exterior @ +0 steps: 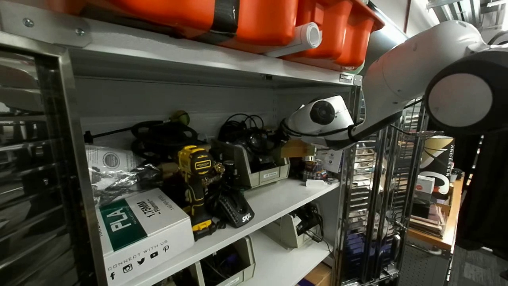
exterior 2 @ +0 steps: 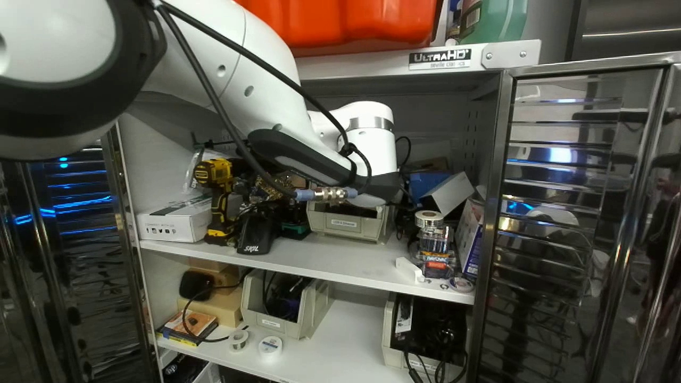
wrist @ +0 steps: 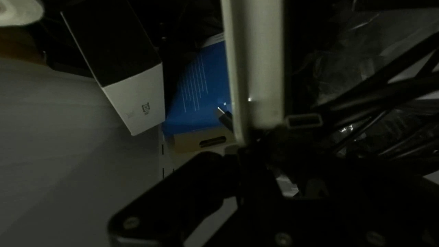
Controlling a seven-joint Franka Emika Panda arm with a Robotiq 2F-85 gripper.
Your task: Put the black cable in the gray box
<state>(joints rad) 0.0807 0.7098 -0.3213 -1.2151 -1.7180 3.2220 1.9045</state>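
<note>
The gray box sits on the middle shelf with black cables piled in and above it. It also shows in an exterior view, partly behind the arm. In the wrist view its pale wall runs down the middle, with black cables to the right. A dark plug with a metal tip pokes out left of that wall. A rectangular connector end lies right of it. My gripper is at the wall's end, very dark; its grip is unclear. The arm and cables hide it in both exterior views.
A blue box and a white box stand beside the gray box. A yellow drill, a black charger and a PLA box stand along the shelf. A battery jar stands near the cabinet's side.
</note>
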